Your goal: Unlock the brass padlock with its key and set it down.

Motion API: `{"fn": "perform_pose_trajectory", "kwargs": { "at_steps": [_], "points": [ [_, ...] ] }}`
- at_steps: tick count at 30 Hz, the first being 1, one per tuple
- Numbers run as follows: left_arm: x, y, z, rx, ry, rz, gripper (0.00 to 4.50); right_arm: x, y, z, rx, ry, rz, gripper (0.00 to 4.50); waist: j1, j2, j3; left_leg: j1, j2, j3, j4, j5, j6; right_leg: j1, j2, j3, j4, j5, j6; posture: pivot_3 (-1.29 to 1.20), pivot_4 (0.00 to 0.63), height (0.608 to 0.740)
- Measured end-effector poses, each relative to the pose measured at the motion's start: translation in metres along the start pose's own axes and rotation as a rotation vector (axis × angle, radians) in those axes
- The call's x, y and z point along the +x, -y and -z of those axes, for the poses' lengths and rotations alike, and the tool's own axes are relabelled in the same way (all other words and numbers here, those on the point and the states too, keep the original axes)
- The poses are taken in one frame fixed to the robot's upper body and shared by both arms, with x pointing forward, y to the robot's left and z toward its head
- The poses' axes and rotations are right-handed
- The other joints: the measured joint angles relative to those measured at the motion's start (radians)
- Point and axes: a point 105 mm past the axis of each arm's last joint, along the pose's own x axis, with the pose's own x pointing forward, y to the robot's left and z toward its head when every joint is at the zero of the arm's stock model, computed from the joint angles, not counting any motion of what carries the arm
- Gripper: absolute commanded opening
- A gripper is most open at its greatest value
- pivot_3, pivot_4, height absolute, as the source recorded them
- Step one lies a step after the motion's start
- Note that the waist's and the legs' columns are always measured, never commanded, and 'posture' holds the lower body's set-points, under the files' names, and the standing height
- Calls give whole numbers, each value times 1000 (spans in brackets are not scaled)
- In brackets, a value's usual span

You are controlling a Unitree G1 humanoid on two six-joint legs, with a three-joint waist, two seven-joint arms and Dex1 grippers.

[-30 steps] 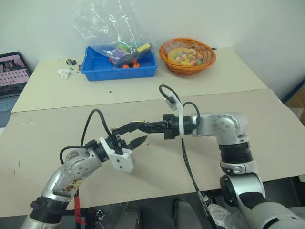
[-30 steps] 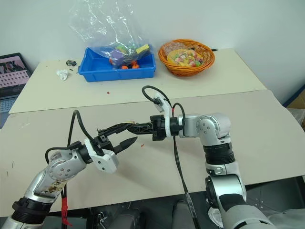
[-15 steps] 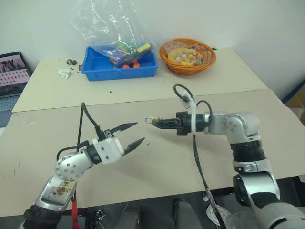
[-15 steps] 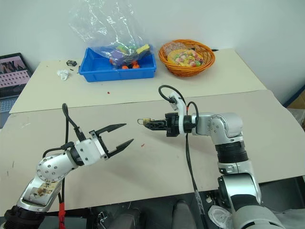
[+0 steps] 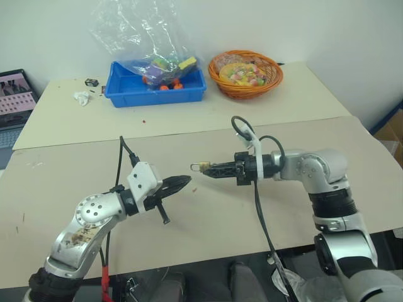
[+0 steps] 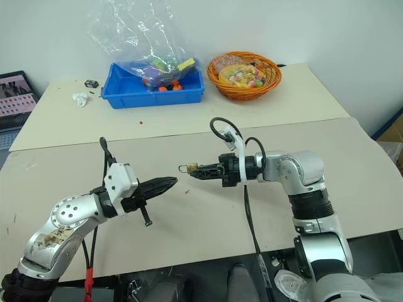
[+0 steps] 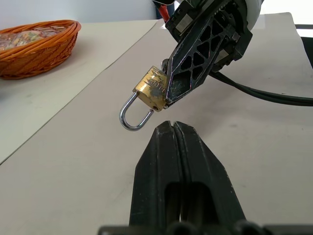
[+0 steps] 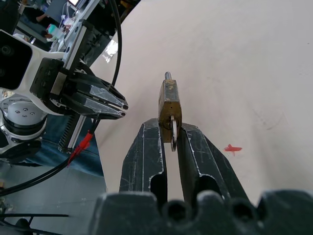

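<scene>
The brass padlock (image 7: 151, 90) hangs in mid-air over the beige table (image 5: 208, 220). My right gripper (image 5: 211, 168) is shut on its golden body, and the silver shackle (image 7: 132, 116) points toward my left gripper. The right wrist view shows the padlock (image 8: 169, 100) edge-on between my fingers (image 8: 146, 142). A thin silver piece sits at the padlock's base, and I cannot tell whether it is the key. My left gripper (image 5: 184, 181) is shut with nothing in it. Its tip lies a short gap from the shackle and slightly lower.
A blue bin (image 5: 157, 97) with a clear bag of toys stands on the far table, beside an orange basket (image 5: 245, 90) of wrapped sweets. A laptop (image 5: 16, 94) sits at the far left. A white scrap (image 5: 82, 96) lies near the bin.
My left gripper closed from wide open and rolled at the wrist. My right gripper drew the padlock out from between the left fingers, moving right.
</scene>
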Motion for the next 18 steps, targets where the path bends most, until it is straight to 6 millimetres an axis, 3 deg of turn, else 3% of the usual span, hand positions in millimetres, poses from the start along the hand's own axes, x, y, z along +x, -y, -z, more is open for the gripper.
{"fn": "perform_pose_trajectory", "kwargs": {
  "at_steps": [11,18],
  "points": [
    [1,1,1,3,2,-6,62,1,-24,1,-57,-4,-100,0,12,0,0,0,0,0,0,0,0,0,0,0,0,0,0,0,150,740],
    [4,-4,-1,22,6,-22,62,0,-30,2,-56,-6,-119,0,13,0,0,0,0,0,0,0,0,0,0,0,0,0,0,0,150,740]
  ]
}}
